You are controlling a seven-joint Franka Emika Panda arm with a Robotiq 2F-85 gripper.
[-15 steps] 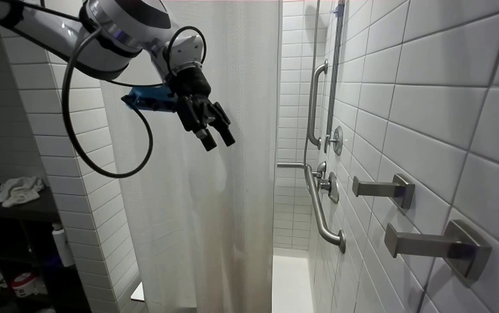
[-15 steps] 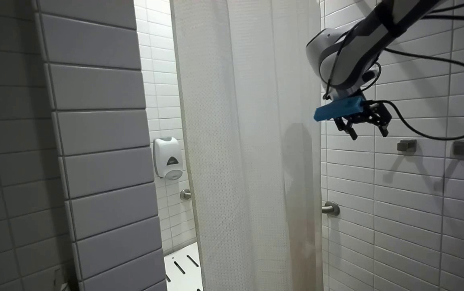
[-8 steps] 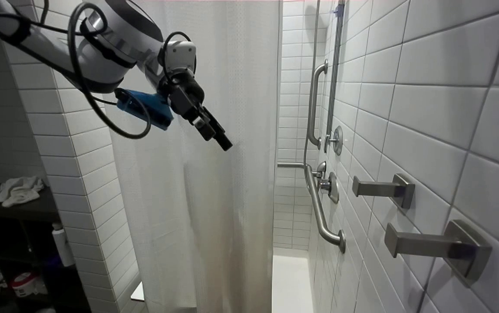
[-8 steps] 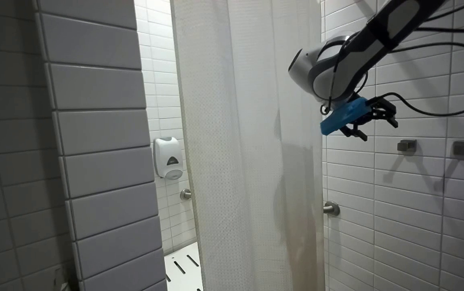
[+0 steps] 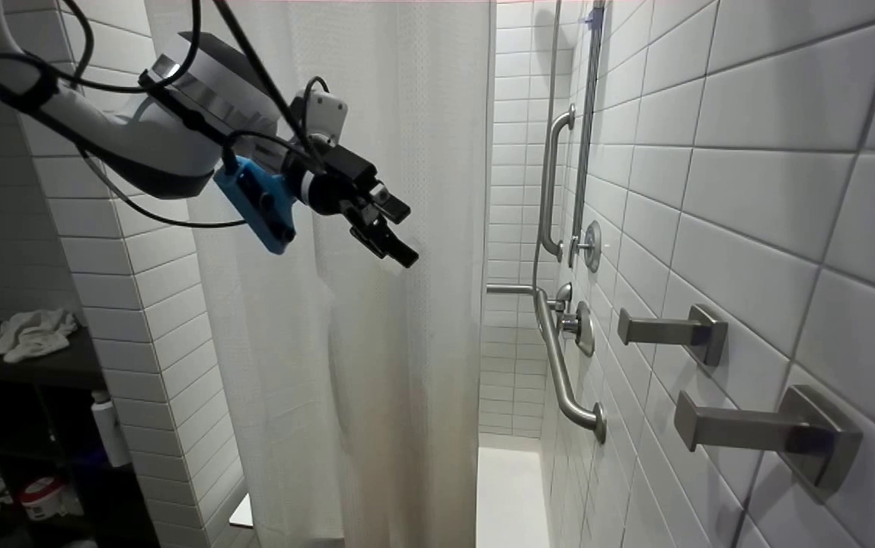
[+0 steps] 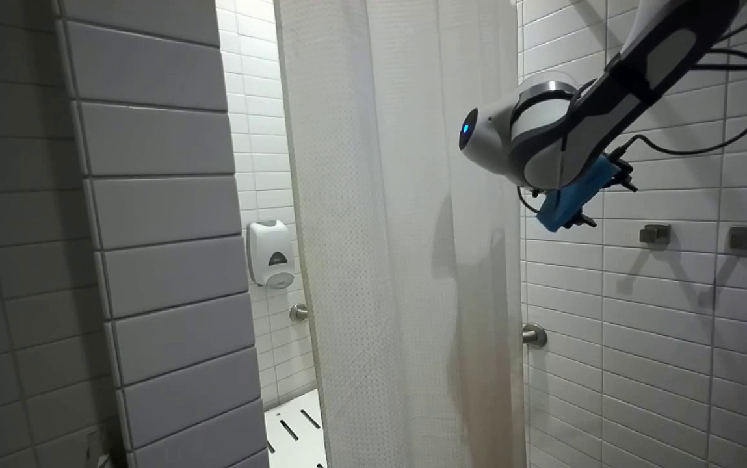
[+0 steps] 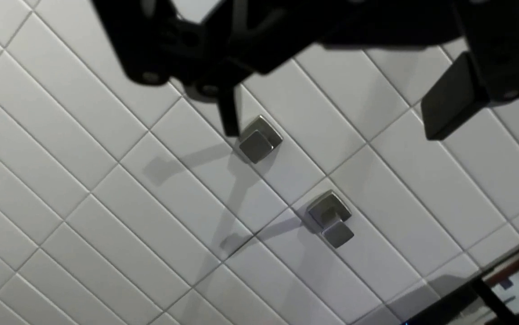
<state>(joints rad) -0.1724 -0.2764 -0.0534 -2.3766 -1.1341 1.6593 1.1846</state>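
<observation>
My black gripper hangs in the air, open and with nothing between its fingers, in both exterior views [image 5: 404,233] [image 6: 609,205]. In the wrist view the gripper [image 7: 338,113] comes in from the top, fingers wide apart. It faces a white tiled wall [image 7: 151,225] with two square metal hooks, one [image 7: 259,139] beside the left fingertip in the picture and one [image 7: 331,217] lower between the fingers. The nearer hook [image 5: 757,430] and the farther hook [image 5: 665,329] stand apart from the gripper. A white shower curtain [image 5: 407,365] hangs behind the gripper.
A bent grab bar [image 5: 563,373] and an upper grab bar [image 5: 547,183] run along the tiled wall. A dark shelf [image 5: 33,371] with a white cloth [image 5: 30,335] stands at the left. A tiled pillar [image 6: 171,273] and a soap dispenser [image 6: 271,255] show in an exterior view.
The gripper has turned from pointing mostly down to pointing more sideways toward the hook wall, and its wrist has rolled with the blue camera housing. The fingers stay open.
</observation>
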